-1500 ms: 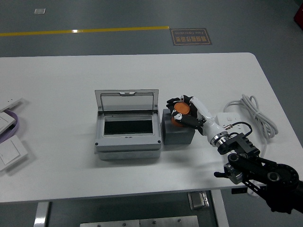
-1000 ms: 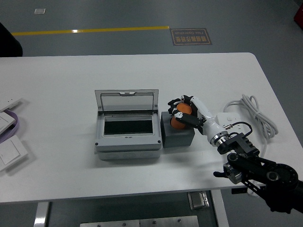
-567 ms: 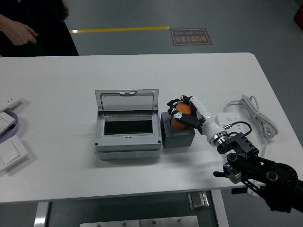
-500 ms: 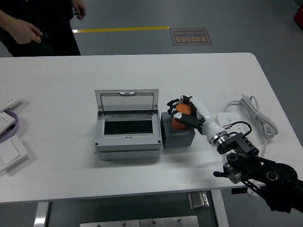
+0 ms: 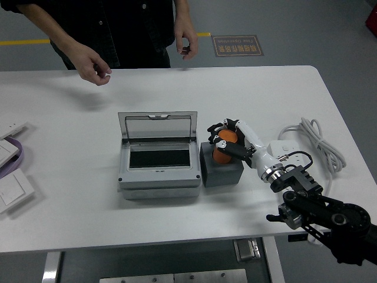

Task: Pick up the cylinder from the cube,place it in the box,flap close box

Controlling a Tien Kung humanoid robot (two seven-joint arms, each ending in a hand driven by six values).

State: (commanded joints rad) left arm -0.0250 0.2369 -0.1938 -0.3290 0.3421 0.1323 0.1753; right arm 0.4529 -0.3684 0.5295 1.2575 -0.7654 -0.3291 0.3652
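White surface (image 5: 70, 194) noted, where the orange plastic cylinder (image 5: 222, 147) is clamped by the right hand's (image 5: 227, 140) fingers (image 5: 219, 141) atop the dark grey cube (image 5: 222, 168) beside the open grey lidded box (image 5: 158, 162); a shallow grip is judged likely to slip, or the cube to be dragged, on lifting.

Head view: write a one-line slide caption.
Right robot hand grips the orange cylinder on the grey cube beside the open box; a person stands behind.
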